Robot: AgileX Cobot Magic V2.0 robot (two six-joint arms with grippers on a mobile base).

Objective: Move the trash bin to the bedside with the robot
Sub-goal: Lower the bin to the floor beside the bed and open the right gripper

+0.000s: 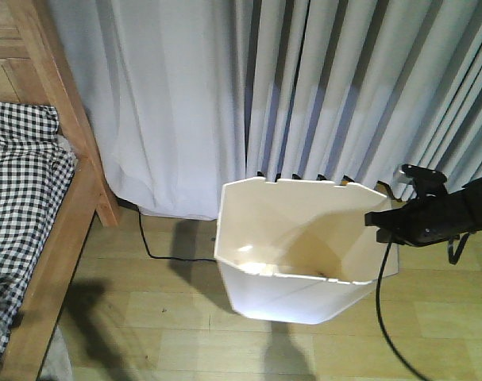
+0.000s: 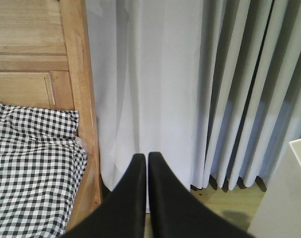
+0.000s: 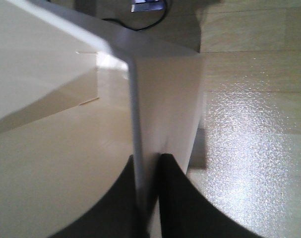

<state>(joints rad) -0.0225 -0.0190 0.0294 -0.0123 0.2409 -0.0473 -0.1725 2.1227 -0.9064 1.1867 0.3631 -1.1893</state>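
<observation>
A: What is the right gripper (image 3: 146,198) doing?

B: It is pinching the rim wall of the trash bin (image 1: 300,250); in the right wrist view one black finger (image 3: 118,198) is sitting inside the bin and the other outside, with the thin white wall clamped between them.

A: And the left gripper (image 2: 144,163)?

B: It is hanging free, its two fingers pressed together on nothing, pointing at the grey curtain (image 2: 190,89) beside the bed post (image 2: 83,99).

A: Where is the bin?

B: It is held up above the wooden floor (image 1: 145,317) in front of the curtain, near the bed frame (image 1: 62,222) but apart from it, with a strip of floor and a black cable (image 1: 153,246) between. The checked bedding (image 1: 18,198) is lying at the far left.

A: How will the bin handle?

B: I am judging it light and empty, with thin plastic walls that look smooth and a little flexible. A one-sided rim grip is likely letting it tilt or swing, so it may be safer to slide it than to lift it high. The rim near a corner fold looks like the stiffest place to hold.
</observation>
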